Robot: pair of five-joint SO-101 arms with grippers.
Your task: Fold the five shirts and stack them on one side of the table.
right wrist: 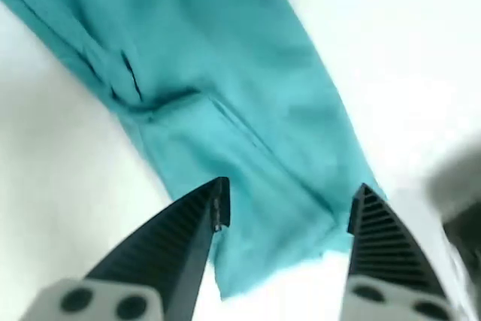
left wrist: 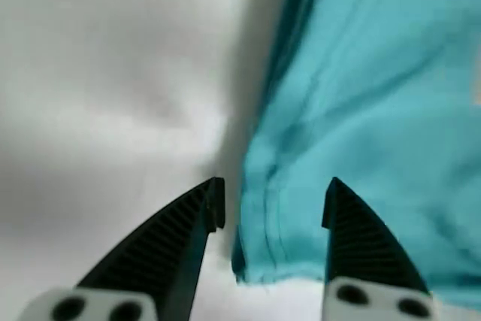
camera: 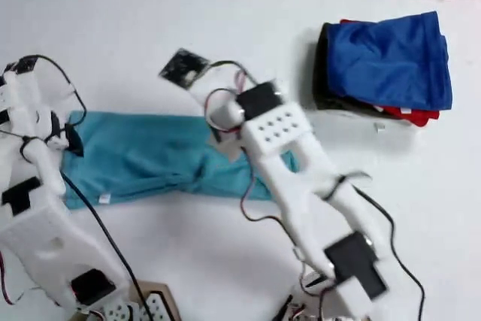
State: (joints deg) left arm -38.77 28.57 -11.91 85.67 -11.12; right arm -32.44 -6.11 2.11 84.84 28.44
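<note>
Straddling ends of the teal shirt (camera: 165, 157), left gripper (left wrist: 274, 186) gapes; right gripper (right wrist: 292, 184) gapes too.

I'm not making out any readable text, numbers or brands. I'm seeing a small white tag (camera: 104, 198) at 7 o'clock on the teal shirt (camera: 150, 155), and a second tag (camera: 379, 127) at 6 o'clock under the folded stack (camera: 387, 62). Both are too small to read.

Four shirts show: one teal cloth shirt (camera: 150, 155), plus three folded in one stack: blue shirt (camera: 387, 62), red shirt (camera: 412, 115), black shirt (camera: 323, 73). Two white plastic arms: left arm (camera: 37, 208), right arm (camera: 301, 178). One small black square piece (camera: 184, 68).
</note>
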